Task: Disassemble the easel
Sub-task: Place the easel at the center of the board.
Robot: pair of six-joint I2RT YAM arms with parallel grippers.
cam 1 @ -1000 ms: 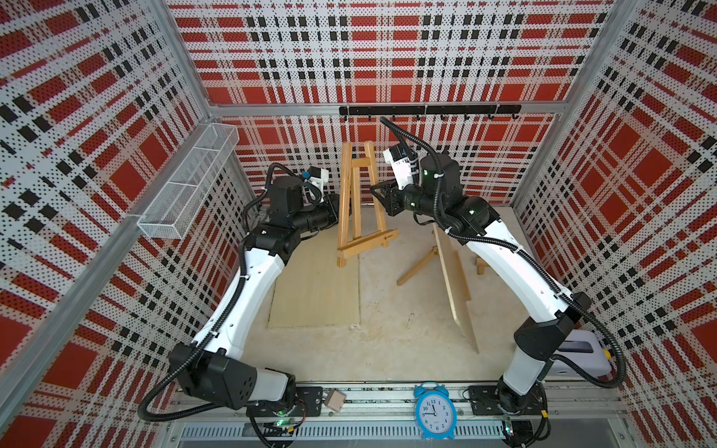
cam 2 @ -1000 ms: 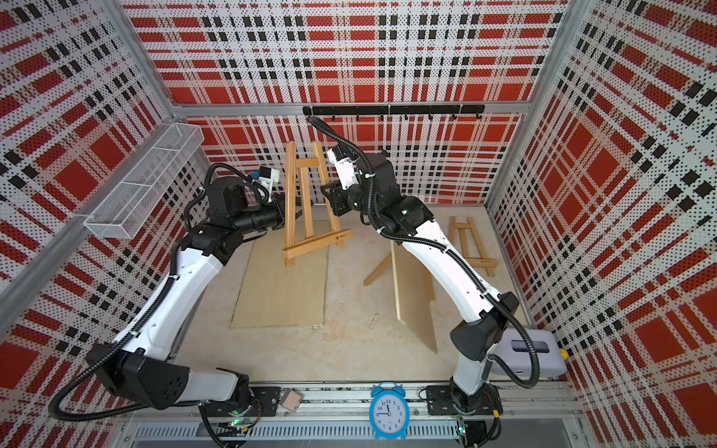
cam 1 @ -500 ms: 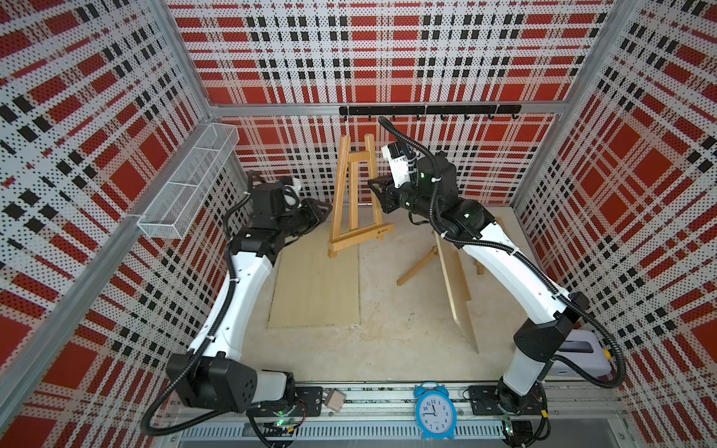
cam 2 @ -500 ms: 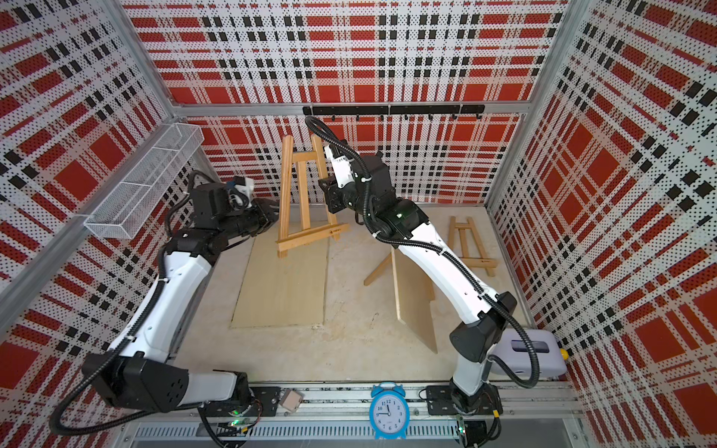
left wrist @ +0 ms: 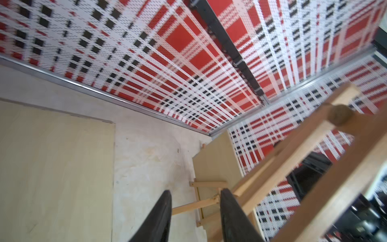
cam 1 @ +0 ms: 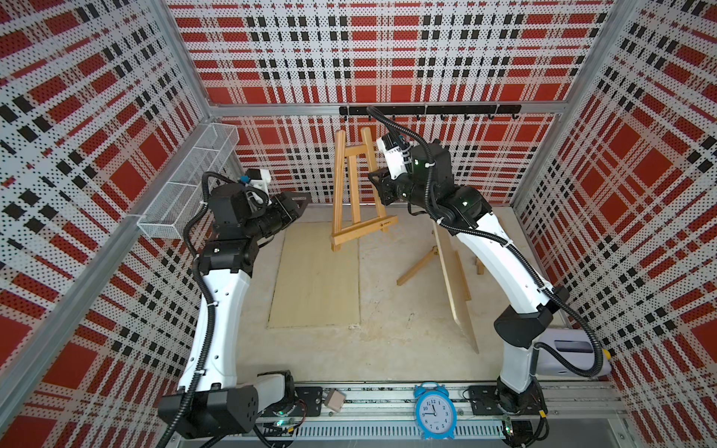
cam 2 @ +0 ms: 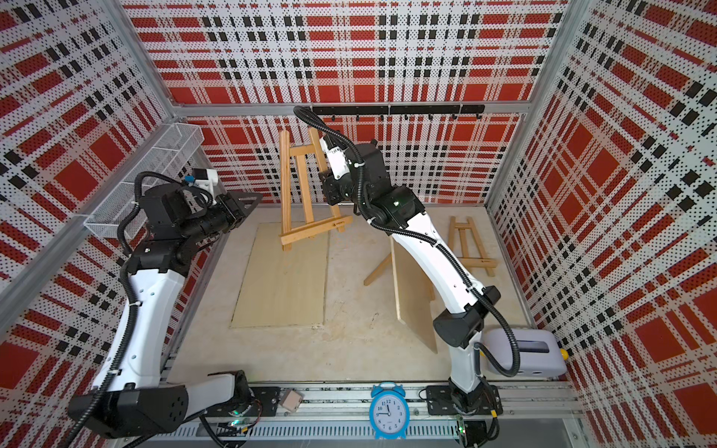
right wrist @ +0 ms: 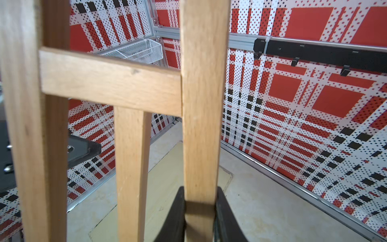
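Clamping the easel leg, right gripper; left gripper parted, empty, clear of its outer edge.

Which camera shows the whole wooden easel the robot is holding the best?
A top view: the easel shows whole, legs, crossbar and ledge. The right wrist view shows only bars close up, the right pincer clamped on one. The left wrist view catches a blurry part.
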